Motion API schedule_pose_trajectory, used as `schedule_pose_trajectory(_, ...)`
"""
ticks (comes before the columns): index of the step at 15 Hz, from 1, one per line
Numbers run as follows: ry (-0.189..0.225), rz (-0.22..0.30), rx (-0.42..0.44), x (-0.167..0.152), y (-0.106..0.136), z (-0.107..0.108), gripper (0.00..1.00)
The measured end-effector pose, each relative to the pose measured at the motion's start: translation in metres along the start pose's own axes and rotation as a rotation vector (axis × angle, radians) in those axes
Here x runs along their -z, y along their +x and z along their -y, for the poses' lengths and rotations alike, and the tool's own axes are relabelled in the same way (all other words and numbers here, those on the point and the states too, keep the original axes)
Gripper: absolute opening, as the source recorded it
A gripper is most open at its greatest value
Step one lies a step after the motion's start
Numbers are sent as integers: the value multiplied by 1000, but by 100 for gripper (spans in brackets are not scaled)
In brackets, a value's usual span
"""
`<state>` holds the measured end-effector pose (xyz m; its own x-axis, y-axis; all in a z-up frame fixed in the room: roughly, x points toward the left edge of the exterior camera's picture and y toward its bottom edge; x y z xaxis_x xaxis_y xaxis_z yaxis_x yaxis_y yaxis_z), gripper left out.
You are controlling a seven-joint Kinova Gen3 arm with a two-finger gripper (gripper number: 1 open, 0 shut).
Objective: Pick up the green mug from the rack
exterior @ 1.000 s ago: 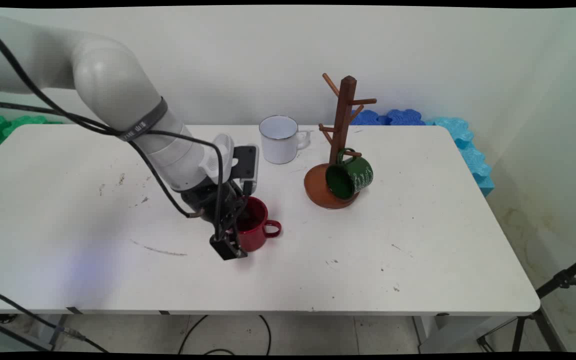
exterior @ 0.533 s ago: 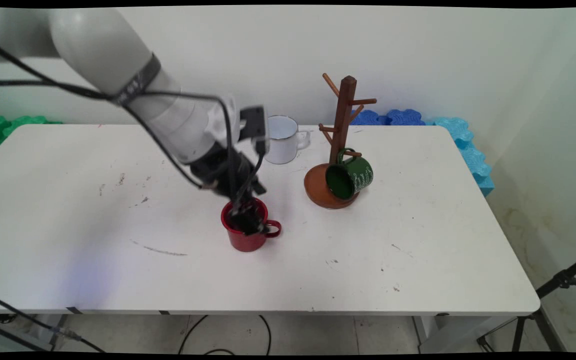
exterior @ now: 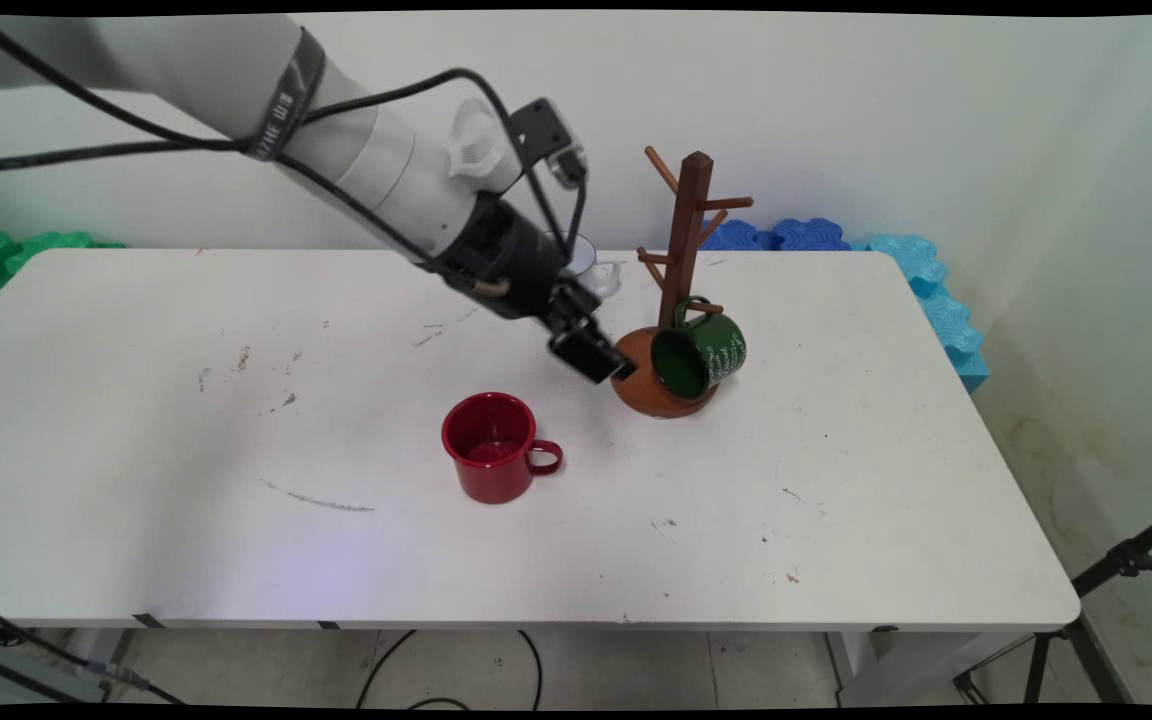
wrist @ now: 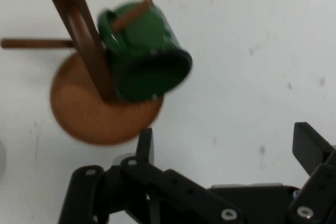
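Main view: the white arm reaches in from the upper left, its black gripper [exterior: 598, 360] hanging in the air above the white table [exterior: 176, 520], holding nothing. The gripper sits just left of the round base of the wooden mug tree [exterior: 684, 262], well above and to the right of the red mug [exterior: 492, 447], which stands upright and alone on the table with its handle pointing right. A green mug [exterior: 701, 352] hangs by its handle from a low peg of the tree, its mouth turned toward the camera. A white enamel mug [exterior: 596, 268] stands behind the arm near the table's far edge, mostly hidden by the wrist. Blue foam mats [exterior: 921, 275] lie along the wall beyond the table's right end.

Hand view: the two fingers stand wide apart with only bare table between them, one fingertip [wrist: 145, 144] near the tree's base, the other [wrist: 311, 146] at the right edge. The green mug [wrist: 144, 59] hangs on its peg beside the brown post [wrist: 79, 22], over the round base. The red mug is out of this picture.
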<state>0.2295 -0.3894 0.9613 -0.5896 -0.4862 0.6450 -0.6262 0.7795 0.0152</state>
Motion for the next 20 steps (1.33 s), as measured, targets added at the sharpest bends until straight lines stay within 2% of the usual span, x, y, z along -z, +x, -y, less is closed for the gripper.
schedule_pose_trajectory(4, 31, -120, 78, -22, -13, 5, 100)
schedule_pose_trajectory(11, -32, -276, 145, -60, -72, -9, 100)
schedule_pose_trajectory(15, -40, -319, 156, -77, -96, -16, 100)
schedule_pose_trajectory(20, -34, -350, 180, -100, -115, -20, 100)
